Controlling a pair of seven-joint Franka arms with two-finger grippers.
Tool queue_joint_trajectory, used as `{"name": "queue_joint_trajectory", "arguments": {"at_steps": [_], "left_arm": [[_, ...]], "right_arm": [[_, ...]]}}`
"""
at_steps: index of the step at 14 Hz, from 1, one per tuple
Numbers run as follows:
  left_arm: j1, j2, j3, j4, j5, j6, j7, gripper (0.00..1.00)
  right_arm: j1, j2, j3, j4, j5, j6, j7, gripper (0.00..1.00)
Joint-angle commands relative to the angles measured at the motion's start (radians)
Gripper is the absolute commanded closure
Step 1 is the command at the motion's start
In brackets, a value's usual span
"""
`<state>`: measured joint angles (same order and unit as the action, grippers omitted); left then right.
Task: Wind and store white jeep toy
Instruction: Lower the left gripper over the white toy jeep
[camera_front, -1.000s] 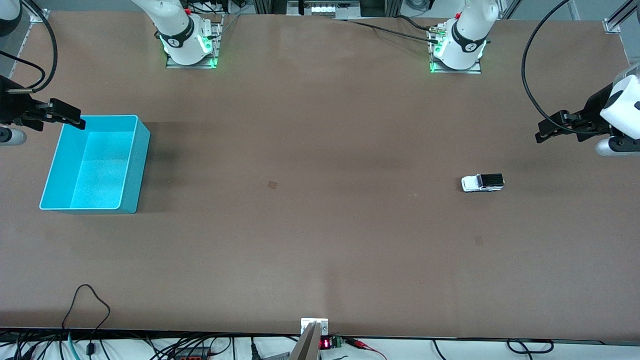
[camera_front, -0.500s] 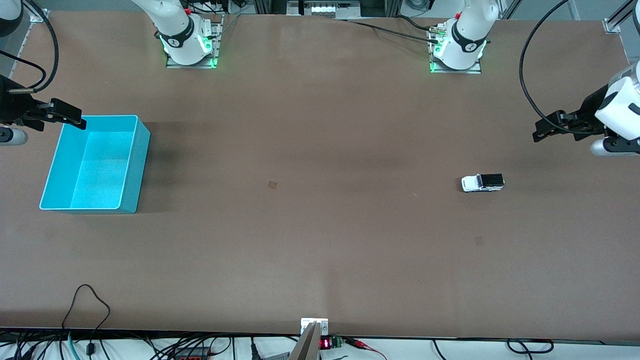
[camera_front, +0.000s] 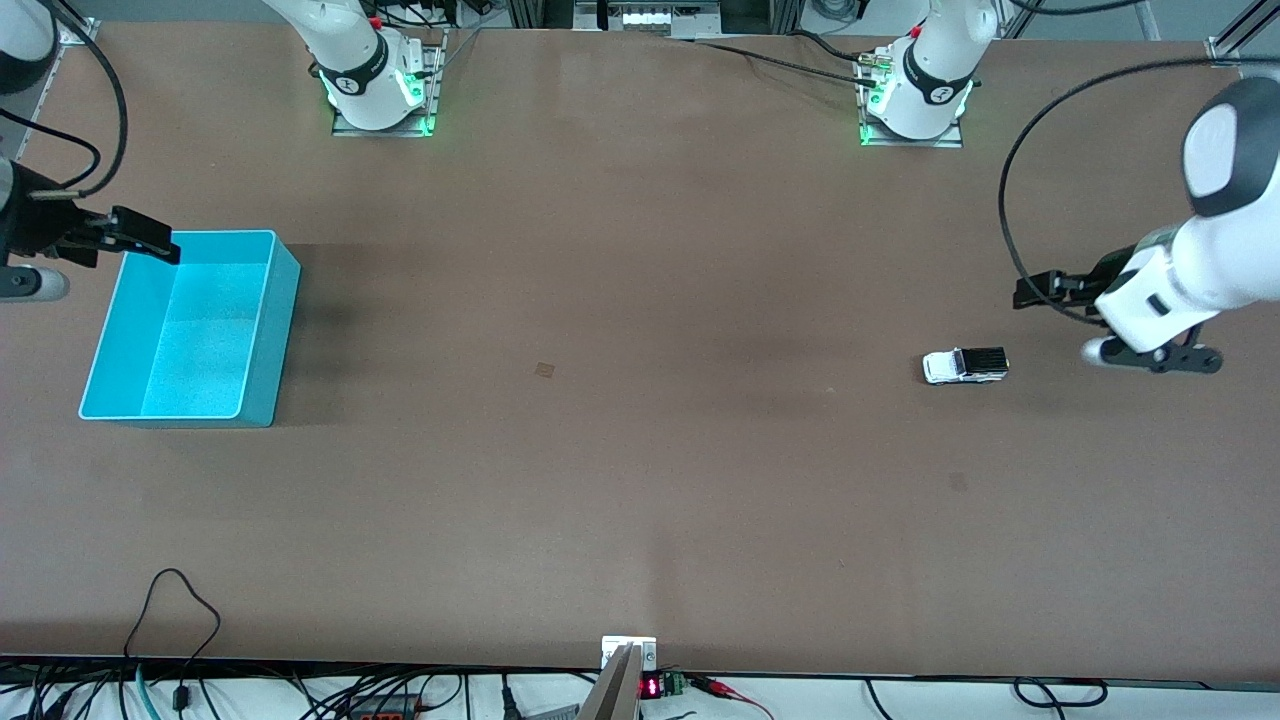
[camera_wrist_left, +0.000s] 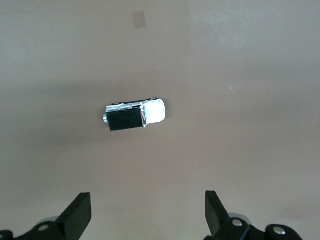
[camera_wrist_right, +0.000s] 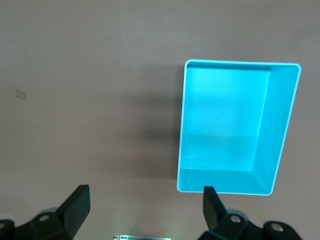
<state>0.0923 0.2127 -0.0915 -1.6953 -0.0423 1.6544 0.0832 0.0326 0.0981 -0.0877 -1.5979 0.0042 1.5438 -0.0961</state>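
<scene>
— Where was the white jeep toy (camera_front: 965, 365)?

— It sat on its wheels on the brown table (camera_front: 640, 480), toward the left arm's end, black roof up, with nothing touching it.

— And the left gripper (camera_front: 1035, 290)?

— It hung high in the air, well away from the jeep, over bare table, with its jaws spread wide and empty. In the left wrist view the toy (camera_wrist_left: 134, 115) lay apart from the two fingertips (camera_wrist_left: 80, 212).

— The right gripper (camera_front: 145, 238)?

— It hovered at the rim of the turquoise bin (camera_front: 255, 400), at the right arm's end, jaws also wide, holding nothing. The bin (camera_wrist_right: 280, 125) had nothing in it.
</scene>
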Motion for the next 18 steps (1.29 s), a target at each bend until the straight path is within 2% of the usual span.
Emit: {"name": "queue_joint_trajectory", "arguments": {"at_steps": [1, 5, 7, 10, 14, 18], "left_arm": [[-0.003, 0.083, -0.005, 0.011, 0.022, 0.040, 0.038, 0.00], [0.000, 0.091, -0.008, -0.128, 0.024, 0.189, 0.188, 0.00], [0.000, 0.096, -0.016, -0.185, 0.079, 0.209, 0.321, 0.00], [0.011, 0.105, -0.065, -0.199, 0.163, 0.232, 0.519, 0.00], [0.030, 0.123, -0.065, -0.299, 0.185, 0.431, 0.980, 0.00], [0.058, 0.145, -0.065, -0.339, 0.185, 0.476, 1.196, 0.00]], "right_arm": [[-0.008, 0.057, 0.000, 0.010, -0.003, -0.036, -0.013, 0.00], [-0.008, 0.075, -0.003, 0.010, -0.004, -0.089, -0.014, 0.00], [-0.008, 0.075, -0.003, 0.007, -0.004, -0.105, -0.014, 0.00], [-0.010, 0.075, -0.003, 0.007, -0.003, -0.126, -0.010, 0.00], [-0.010, 0.075, -0.003, 0.006, -0.003, -0.126, -0.008, 0.00], [-0.010, 0.075, -0.003, 0.004, -0.001, -0.128, -0.002, 0.00]]}}
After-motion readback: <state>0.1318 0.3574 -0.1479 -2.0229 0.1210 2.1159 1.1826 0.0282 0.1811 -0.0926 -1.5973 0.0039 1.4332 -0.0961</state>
